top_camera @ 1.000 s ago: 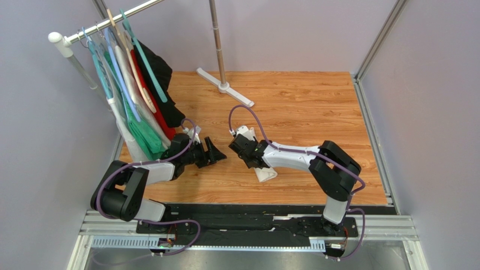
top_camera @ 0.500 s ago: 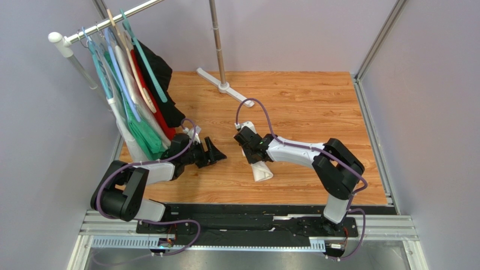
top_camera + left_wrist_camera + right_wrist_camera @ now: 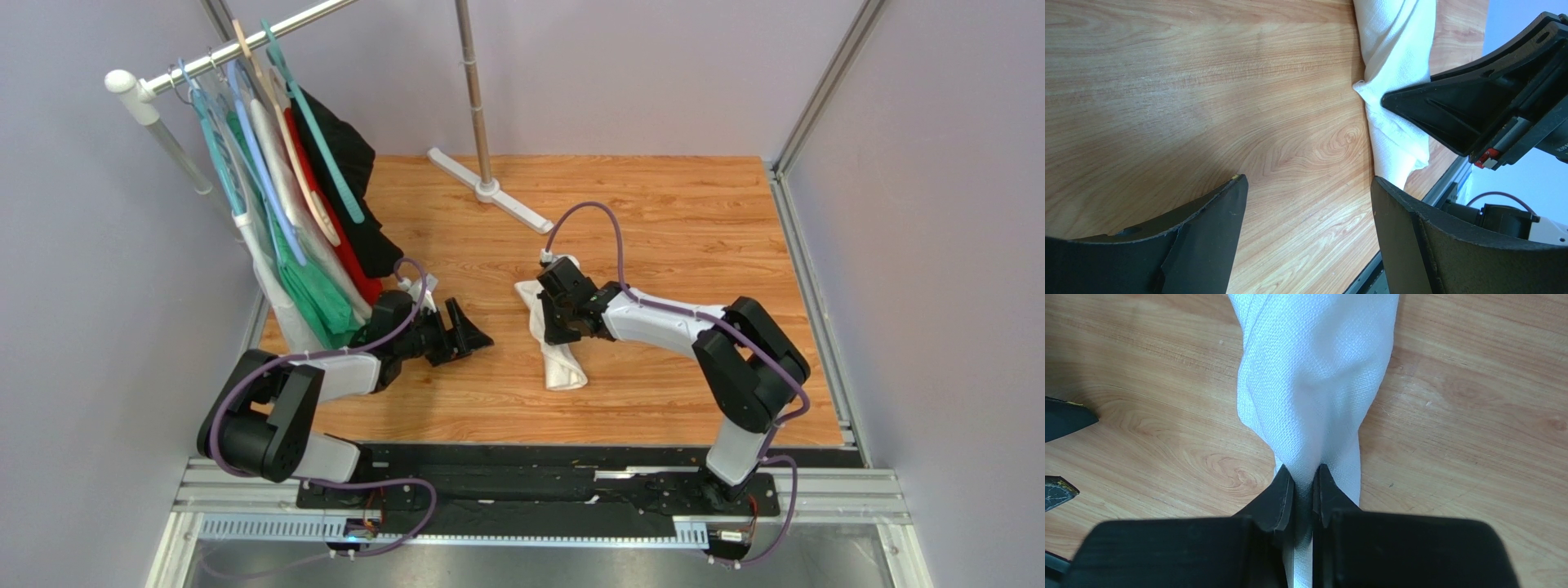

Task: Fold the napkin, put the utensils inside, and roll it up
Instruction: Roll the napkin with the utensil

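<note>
The white napkin [image 3: 561, 355] lies bunched into a long narrow strip on the wooden table [image 3: 687, 233]. My right gripper [image 3: 548, 306] is shut on a fold near its middle; in the right wrist view the cloth [image 3: 1315, 373] is pinched between the black fingers of the gripper [image 3: 1304, 478]. To the left of the napkin, my left gripper [image 3: 478, 333] stands open over bare wood with nothing between its fingers [image 3: 1306, 180]. In the left wrist view the napkin [image 3: 1395, 37] lies ahead of it, apart from it. The utensils are out of view.
A clothes rail with several garments on hangers [image 3: 294, 208] stands at the back left, close to the left arm. A metal pole with a white foot [image 3: 491, 190] stands at the back centre. A black rail [image 3: 577, 456] runs along the table's near edge.
My right gripper has shut on the napkin with its fingers hardly moving from their place. The left arm has not moved.
</note>
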You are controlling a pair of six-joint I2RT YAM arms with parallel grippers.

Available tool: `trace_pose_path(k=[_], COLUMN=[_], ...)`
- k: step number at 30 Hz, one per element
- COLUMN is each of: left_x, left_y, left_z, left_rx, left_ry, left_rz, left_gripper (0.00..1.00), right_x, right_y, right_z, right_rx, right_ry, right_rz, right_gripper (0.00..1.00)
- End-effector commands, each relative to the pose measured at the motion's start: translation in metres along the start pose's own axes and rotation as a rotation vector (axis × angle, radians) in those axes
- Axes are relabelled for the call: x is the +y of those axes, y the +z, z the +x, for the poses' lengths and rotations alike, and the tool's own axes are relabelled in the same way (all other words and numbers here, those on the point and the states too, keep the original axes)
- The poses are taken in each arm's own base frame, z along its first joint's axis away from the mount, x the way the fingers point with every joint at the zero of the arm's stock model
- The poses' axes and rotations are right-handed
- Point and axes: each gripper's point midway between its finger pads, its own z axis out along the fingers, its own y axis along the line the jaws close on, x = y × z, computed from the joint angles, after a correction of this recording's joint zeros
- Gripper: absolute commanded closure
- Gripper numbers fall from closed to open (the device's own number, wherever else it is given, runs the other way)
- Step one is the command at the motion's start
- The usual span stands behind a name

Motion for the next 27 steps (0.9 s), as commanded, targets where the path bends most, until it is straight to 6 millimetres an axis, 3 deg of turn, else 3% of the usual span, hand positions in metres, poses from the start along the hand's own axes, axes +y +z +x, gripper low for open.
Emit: trace_pose_path(k=[1,9,16,18,22,27], left_x=[-0.008,-0.009,-0.012,-0.012,-0.016,-0.024], left_y=[-0.003,-0.004,-0.007,-0.009,-0.016,-0.031], left_z=[-0.006,-0.007,-0.011,-0.013,-0.021,-0.036], left_rx=[-0.019,-0.019,-0.022,-0.028,-0.052,-0.101], left_ry=[0.036,0.041,0.074,0.093,0.129,0.241], left_rz=[0.030,0.032,0.021,0.010,-0.012,-0.043], left_gripper=[0.18,0.18,0.17,0.17,0.16,0.16], right_x=[-0.009,-0.010,0.002,0.004,0.009,-0.004], right_y=[0.001,-0.013,-0.033,-0.039,-0.058,-0.060], right_z=[0.003,-0.004,-0.015,-0.016,-0.026,-0.032], right_rx=[-0.003,-0.038,-0.082,-0.093,-0.140,-0.151], right_ry=[0.040,0.013,-0.019,-0.035,-0.043,-0.026], right_rz=[0.035,0.032,-0.023,-0.033,-0.068,-0.058], right_gripper=[0.90,0.61,0.46,0.33,0.26,0.24])
